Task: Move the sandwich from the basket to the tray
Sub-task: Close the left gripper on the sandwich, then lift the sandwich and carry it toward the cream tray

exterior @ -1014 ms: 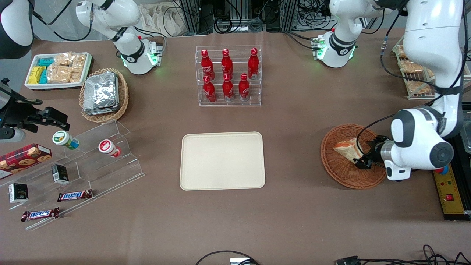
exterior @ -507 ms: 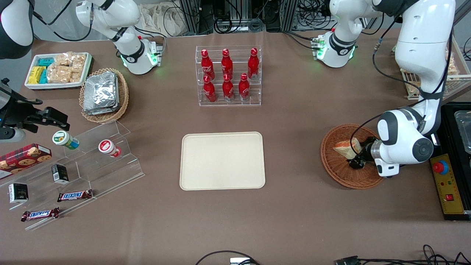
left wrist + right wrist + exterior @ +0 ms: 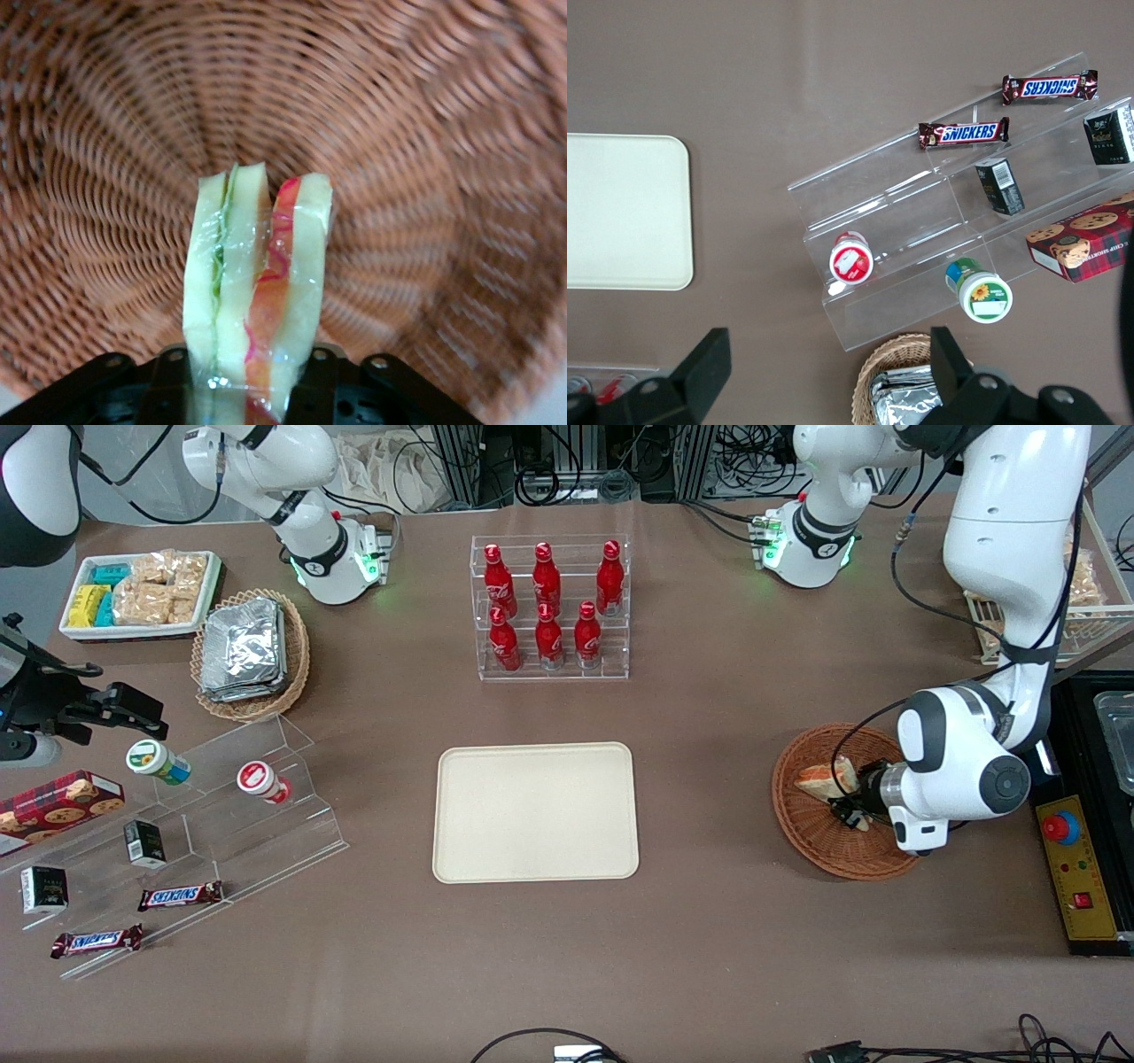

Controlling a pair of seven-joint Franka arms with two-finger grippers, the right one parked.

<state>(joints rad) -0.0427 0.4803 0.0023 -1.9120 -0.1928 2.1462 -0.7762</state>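
The sandwich (image 3: pixel 817 778), a wedge of white bread with orange-red and green filling, is in the reddish-brown woven basket (image 3: pixel 802 828) toward the working arm's end of the table. My left gripper (image 3: pixel 849 806) is low over the basket and shut on the sandwich. In the left wrist view the sandwich (image 3: pixel 257 283) stands on edge between the two black fingers (image 3: pixel 173 385), which press on both bread faces, with the basket's weave (image 3: pixel 425 177) all around. The cream tray (image 3: pixel 536 812) lies flat mid-table with nothing on it, and part of the tray (image 3: pixel 625 212) shows in the right wrist view.
A clear rack of red bottles (image 3: pixel 549 607) stands farther from the front camera than the tray. A clear stepped display (image 3: pixel 204 815) with snacks, a tan basket of foil packets (image 3: pixel 248 651) and a white bin (image 3: pixel 142 593) lie toward the parked arm's end.
The left arm has swung toward the tray's side of the basket. The sandwich has shifted the same way with the gripper and now stands more on edge.
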